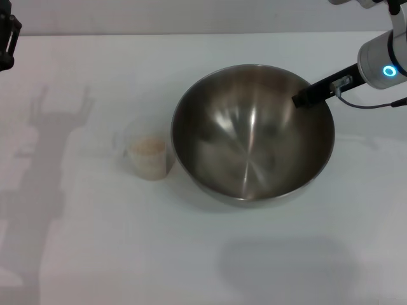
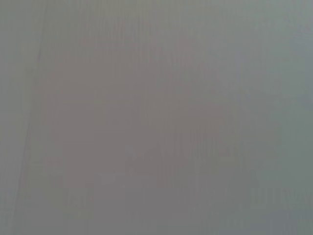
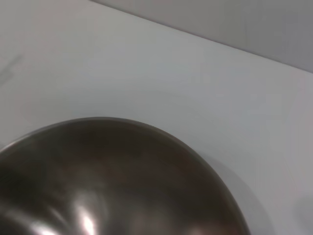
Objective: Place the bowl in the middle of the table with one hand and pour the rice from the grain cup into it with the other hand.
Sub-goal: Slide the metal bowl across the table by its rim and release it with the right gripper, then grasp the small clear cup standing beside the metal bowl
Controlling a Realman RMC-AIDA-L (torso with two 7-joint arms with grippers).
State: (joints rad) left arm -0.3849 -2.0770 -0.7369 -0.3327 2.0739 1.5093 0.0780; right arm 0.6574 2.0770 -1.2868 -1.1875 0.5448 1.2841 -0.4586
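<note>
Bare white table (image 1: pixel 95 254) fills the lower part of the head view, w/ a soft shadow patch lower centre-right and a bigger arm shadow down the left side. Just above that, centre-right of frame, sits the bowl (image 1: pixel 253 133): big, steel, shiny brushed inside, nothing in it, resting on the tabletop. Grain cup (image 1: pixel 150 157) stands upright left of the bowl, just beside its rim, maybe touching, can't tell. Rice (image 1: pixel 147 147) is inside the cup, pale beige, near the top.

Right gripper (image 1: pixel 304 97) comes in from the upper right corner; dark fingertip end is at the bowl's far-right rim, arm body w/ a blue ring light behind it. It looks to be on the rim, but whether it's clenched on the rim or released can't be told. Right wrist view shows the bowl (image 3: pixel 112 181) from close above, curved rim across the lower half, white table (image 3: pixel 171 73) beyond; no fingers visible there.

Left gripper (image 1: pixel 7 35) only peeks in at the upper left edge, dark, well apart from cup and bowl; its state can't be told. Left wrist view is a plain grey-white surface, nothing else to make out.
</note>
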